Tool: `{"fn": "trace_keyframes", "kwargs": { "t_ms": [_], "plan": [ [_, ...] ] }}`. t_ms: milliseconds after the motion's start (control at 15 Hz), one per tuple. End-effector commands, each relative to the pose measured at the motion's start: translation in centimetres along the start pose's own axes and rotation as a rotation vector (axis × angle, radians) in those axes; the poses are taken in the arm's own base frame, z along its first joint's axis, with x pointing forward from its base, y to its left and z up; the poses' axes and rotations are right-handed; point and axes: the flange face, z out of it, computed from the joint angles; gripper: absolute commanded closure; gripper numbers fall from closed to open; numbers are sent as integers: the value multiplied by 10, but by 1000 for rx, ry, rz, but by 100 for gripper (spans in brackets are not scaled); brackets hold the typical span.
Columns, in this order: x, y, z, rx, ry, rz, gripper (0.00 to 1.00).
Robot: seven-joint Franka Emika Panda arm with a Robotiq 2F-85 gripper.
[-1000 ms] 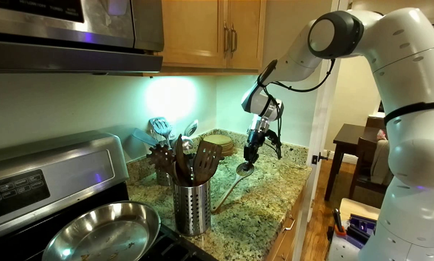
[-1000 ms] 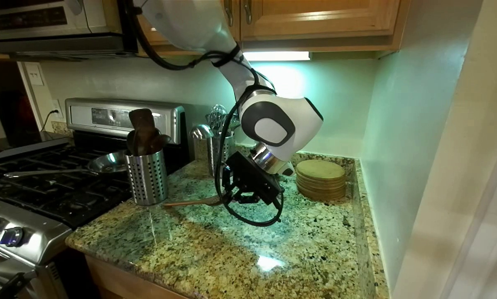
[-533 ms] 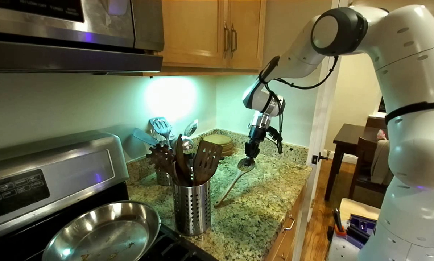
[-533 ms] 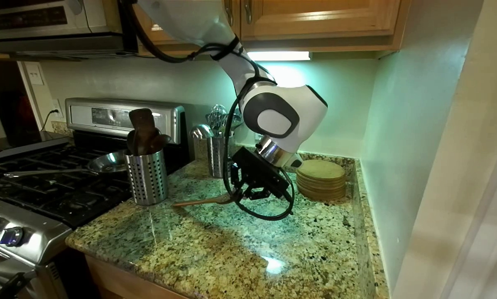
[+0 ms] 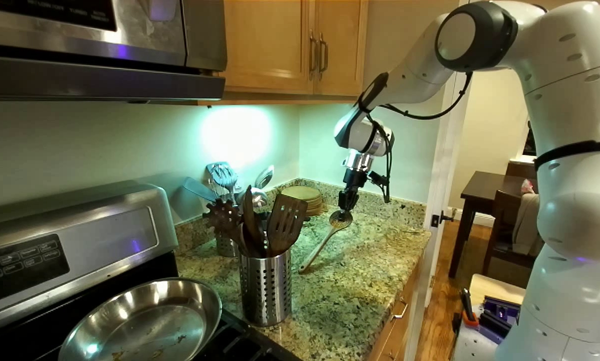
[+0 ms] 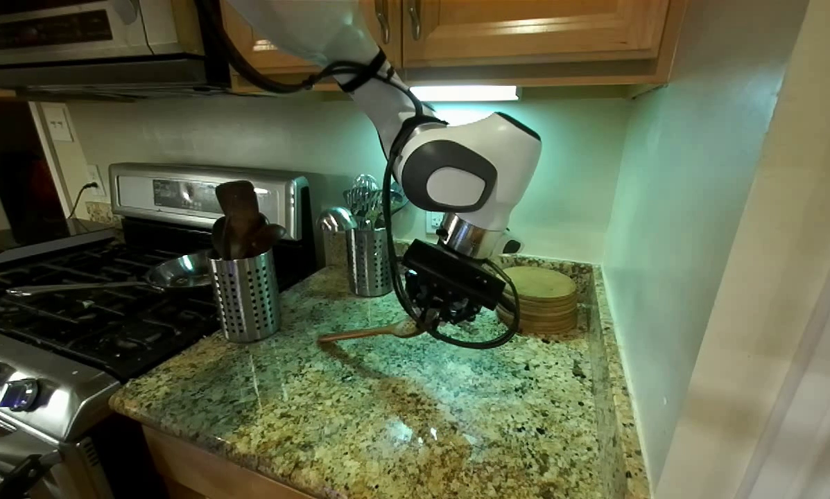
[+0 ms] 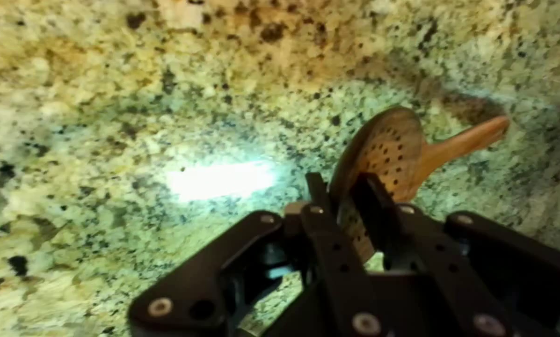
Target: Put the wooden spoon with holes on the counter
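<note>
1. Speckled counter [image 6: 304, 423] spreads below the tool [image 7: 343, 185].
2. Clamped by its head in the tool, the wooden spoon with holes [image 7: 401, 150] is partly hidden by the fingers [image 7: 373, 201].
3. Its handle tip touches the counter.
4. Tool and spoon sit farther from the steel holder [image 5: 265, 293] of dark utensils [image 5: 285, 225] than a second ago.

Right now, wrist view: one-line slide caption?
Gripper pinching the wooden spoon with holes by its head, over the speckled granite counter.
</note>
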Motion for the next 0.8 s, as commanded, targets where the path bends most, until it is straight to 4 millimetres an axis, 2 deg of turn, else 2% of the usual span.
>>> {"fn": "trace_keyframes", "kwargs": {
  "t_ms": [0, 67, 200, 333, 600, 667, 733],
  "plan": [
    [-8, 1, 9, -134, 10, -1, 55],
    [-10, 2, 13, -154, 6, -4, 81],
    [-14, 2, 20, -172, 1, -21, 83],
    [-16, 0, 23, -187, 5, -27, 96],
    [-20, -8, 17, -258, 14, -42, 100],
    [-23, -11, 12, -288, 14, -46, 98],
    [-26, -15, 7, -324, 8, -55, 88]
  ]
}}
